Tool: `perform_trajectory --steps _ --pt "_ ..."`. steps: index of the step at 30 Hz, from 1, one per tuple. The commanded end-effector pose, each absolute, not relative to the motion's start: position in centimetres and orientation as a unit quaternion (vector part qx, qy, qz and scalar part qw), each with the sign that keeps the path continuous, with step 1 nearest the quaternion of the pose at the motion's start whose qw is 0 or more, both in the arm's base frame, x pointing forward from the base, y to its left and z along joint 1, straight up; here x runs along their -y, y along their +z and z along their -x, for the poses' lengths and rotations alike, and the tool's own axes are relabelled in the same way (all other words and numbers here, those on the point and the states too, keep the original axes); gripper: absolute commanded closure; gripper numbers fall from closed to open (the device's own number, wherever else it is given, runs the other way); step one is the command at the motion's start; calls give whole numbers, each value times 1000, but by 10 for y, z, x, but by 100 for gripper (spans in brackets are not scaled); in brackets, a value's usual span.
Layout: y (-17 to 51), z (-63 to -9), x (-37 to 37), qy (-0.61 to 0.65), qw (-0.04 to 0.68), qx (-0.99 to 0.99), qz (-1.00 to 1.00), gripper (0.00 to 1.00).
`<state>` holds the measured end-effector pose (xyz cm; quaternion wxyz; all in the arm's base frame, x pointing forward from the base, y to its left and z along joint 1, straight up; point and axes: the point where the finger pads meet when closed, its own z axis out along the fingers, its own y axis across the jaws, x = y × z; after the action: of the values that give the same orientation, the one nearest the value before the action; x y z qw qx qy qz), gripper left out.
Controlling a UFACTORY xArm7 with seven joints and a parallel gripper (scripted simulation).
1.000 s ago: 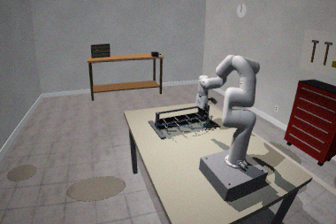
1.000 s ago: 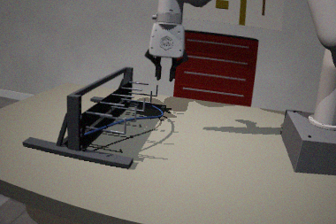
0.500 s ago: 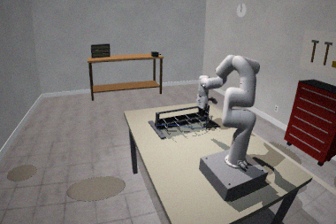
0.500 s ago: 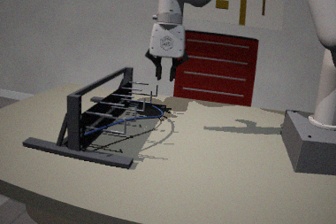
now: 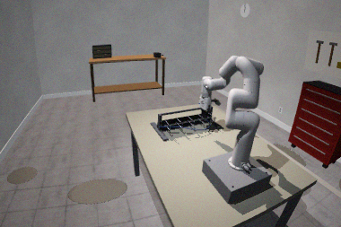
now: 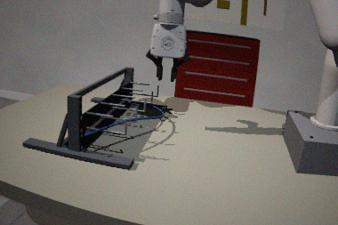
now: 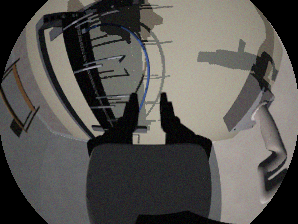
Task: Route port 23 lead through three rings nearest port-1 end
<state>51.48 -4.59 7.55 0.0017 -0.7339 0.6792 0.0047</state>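
Note:
The loose dark rack (image 5: 159, 131) (image 6: 75, 124) (image 7: 80, 54) stands on the table, with the patch panel along it. Several thin wire rings (image 6: 125, 126) stick out from its front. The blue lead (image 6: 163, 112) (image 7: 148, 70) bows out in a wide arc in front of the panel. In the wrist view its lower part passes behind the left finger. Whether it lies inside any ring cannot be told. The port number plates are not readable. My gripper (image 6: 166, 78) (image 7: 149, 100) is partly open and empty, above the table and just in front of the rack's far part in the exterior view.
The table top (image 5: 157, 168) (image 6: 222, 162) carries the rack and the arm's grey base block (image 5: 235, 178) (image 6: 316, 153) (image 7: 242, 105). The rack's long foot (image 6: 102, 156) extends forward on the near side. A red drawer cabinet (image 5: 316, 123) (image 6: 218, 73) stands beyond the table.

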Motion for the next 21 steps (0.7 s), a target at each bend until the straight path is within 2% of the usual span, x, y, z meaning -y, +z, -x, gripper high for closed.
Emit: perform_trajectory --steps 1,21 --pt "77 -516 46 3 3 -679 734 67" --pt "49 -516 46 3 3 -679 734 67"
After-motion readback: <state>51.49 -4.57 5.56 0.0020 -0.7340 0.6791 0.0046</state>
